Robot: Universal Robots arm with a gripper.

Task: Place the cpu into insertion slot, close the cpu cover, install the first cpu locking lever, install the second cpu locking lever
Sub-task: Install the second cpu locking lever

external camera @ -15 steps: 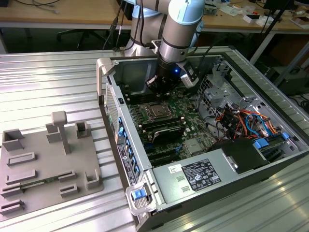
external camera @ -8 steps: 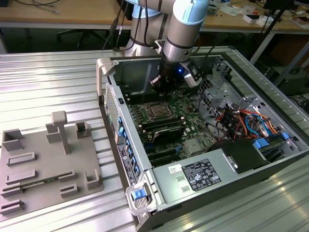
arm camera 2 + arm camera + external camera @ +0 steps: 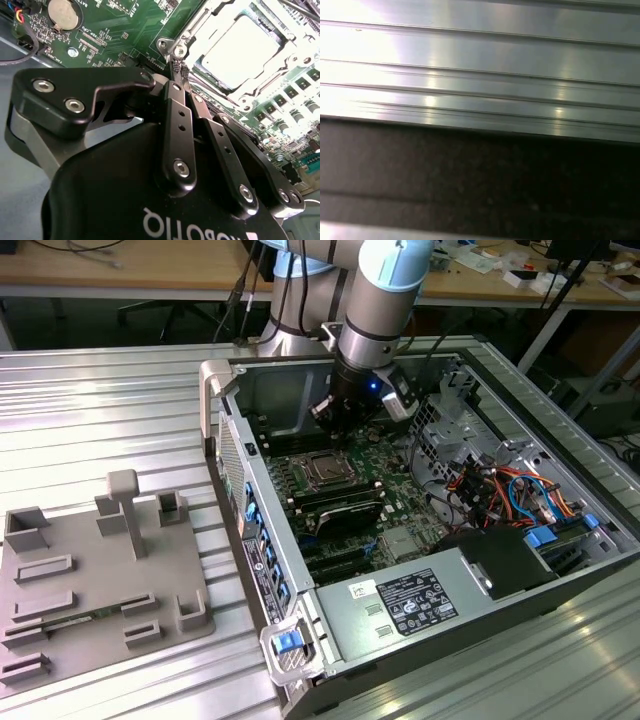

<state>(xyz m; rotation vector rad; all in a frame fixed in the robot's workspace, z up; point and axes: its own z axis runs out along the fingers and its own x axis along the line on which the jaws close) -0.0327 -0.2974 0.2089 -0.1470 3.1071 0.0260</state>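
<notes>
Cpu (image 3: 243, 45) just beyond gripper (image 3: 176, 68) tips

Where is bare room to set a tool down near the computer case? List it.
Free: ribbed metal table between the grey fixture tray and the case; also the strip at the exterior view's lower right. Crowded: inside the case, around the insertion slot, gripper and cables.

Grey fixture plate (image 3: 100, 580) lies on ribbed aluminium table (image 3: 100, 410).
</notes>
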